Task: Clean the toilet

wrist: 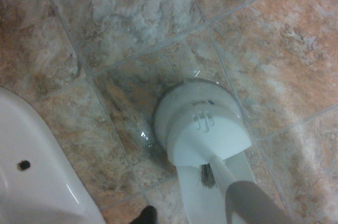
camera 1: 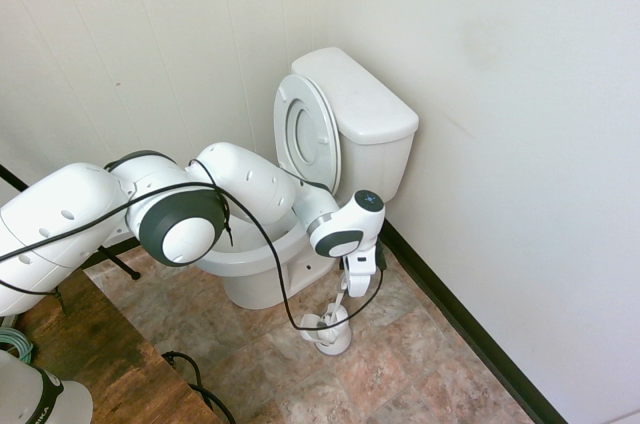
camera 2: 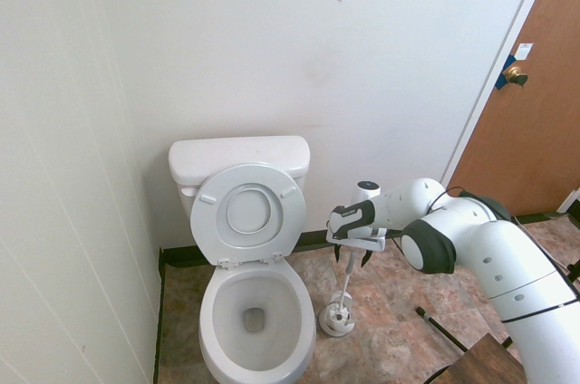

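The toilet (camera 2: pixel 210 312) is glossy white and stands against the wall, its seat and lid (camera 2: pixel 249 214) raised against the tank (camera 1: pixel 370 134). The bowl is uncovered. On the tiles to one side of the bowl, a white toilet brush sits in its small round holder (camera 2: pixel 338 319), handle (camera 2: pixel 345 289) leaning upward. My gripper (camera 2: pixel 352 259) points down at the top of that handle and looks open, one finger on each side. In the wrist view the holder (wrist: pixel 200 129) and the handle (wrist: pixel 248 203) fill the middle, with the toilet's base (wrist: pixel 31 182) in one corner.
Brown stone-pattern tiles (camera 1: pixel 400 364) cover the floor. A black baseboard (camera 1: pixel 470 334) runs along the wall close behind the brush holder. A brown door (camera 2: pixel 526 112) stands beyond the arm. A wooden surface (camera 1: pixel 110 354) lies near the arm's base.
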`<move>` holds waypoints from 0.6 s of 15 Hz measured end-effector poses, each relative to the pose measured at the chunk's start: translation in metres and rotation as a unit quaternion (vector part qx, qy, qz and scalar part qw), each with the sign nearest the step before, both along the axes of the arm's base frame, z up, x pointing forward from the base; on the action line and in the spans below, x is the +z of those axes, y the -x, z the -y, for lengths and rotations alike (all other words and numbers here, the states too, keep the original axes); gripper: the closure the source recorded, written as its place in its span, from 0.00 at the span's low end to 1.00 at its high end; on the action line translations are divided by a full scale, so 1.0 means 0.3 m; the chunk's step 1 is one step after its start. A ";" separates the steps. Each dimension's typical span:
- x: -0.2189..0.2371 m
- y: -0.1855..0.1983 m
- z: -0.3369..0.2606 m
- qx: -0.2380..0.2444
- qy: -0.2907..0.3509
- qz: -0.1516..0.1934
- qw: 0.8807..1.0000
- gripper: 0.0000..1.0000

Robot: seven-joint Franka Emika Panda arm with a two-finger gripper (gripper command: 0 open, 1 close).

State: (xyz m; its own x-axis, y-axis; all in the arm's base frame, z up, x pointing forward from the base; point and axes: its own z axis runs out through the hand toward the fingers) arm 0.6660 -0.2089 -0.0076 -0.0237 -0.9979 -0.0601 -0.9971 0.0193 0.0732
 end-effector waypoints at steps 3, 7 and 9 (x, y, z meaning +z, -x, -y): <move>-0.009 -0.007 0.017 -0.003 -0.004 -0.002 1.000 1.00; -0.029 -0.005 0.012 -0.003 -0.008 -0.003 1.000 1.00; -0.029 -0.005 0.012 -0.003 -0.008 -0.003 1.000 1.00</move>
State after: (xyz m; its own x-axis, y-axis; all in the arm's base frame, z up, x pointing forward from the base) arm 0.6674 -0.2125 -0.0163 -0.0307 -0.9967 -0.0758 -0.9965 0.0246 0.0800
